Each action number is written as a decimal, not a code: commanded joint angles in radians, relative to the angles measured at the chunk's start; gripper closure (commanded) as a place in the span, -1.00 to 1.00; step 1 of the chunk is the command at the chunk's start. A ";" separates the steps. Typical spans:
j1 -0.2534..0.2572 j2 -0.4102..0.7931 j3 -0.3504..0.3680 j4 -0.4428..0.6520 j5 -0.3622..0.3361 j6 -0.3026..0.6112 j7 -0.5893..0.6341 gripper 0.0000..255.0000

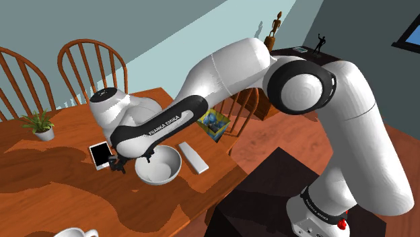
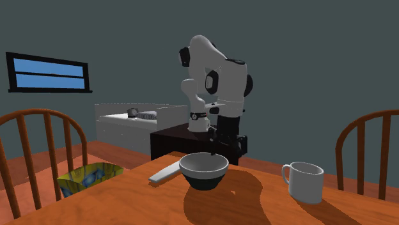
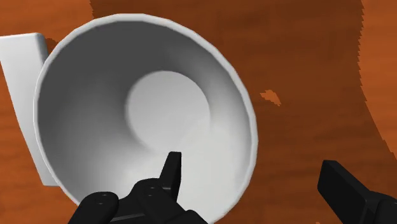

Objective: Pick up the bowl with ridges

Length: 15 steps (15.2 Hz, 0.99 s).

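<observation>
Shoulder view, left to right: a small potted plant (image 1: 39, 124) stands on the wooden table (image 1: 54, 185). Next is a flat white tablet (image 1: 99, 154), lying just beside the gripper (image 1: 134, 163). The white bowl (image 1: 159, 165) sits upright near the table's front edge. On its right lies a pale slab (image 1: 193, 157), and further right a blue-and-yellow box (image 1: 214, 124).

I read the gripper as spread and low at the bowl's left rim. In the wrist view one finger (image 3: 170, 168) hangs inside the bowl (image 3: 127, 108) and the other outside it, with the rim between them. I see no contact with either finger, so nothing is clasped.

Second exterior view, left to right: the box (image 2: 89, 176), the slab (image 2: 167, 170), the bowl (image 2: 203, 167) under the gripper (image 2: 214, 150), and a white mug (image 2: 304, 181) well apart.
</observation>
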 commanded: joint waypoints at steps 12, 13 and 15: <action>0.013 0.066 -0.015 0.023 -0.015 0.043 0.010 1.00; 0.013 0.066 -0.015 0.023 -0.015 0.043 0.010 1.00; 0.013 0.066 -0.015 0.023 -0.015 0.043 0.010 1.00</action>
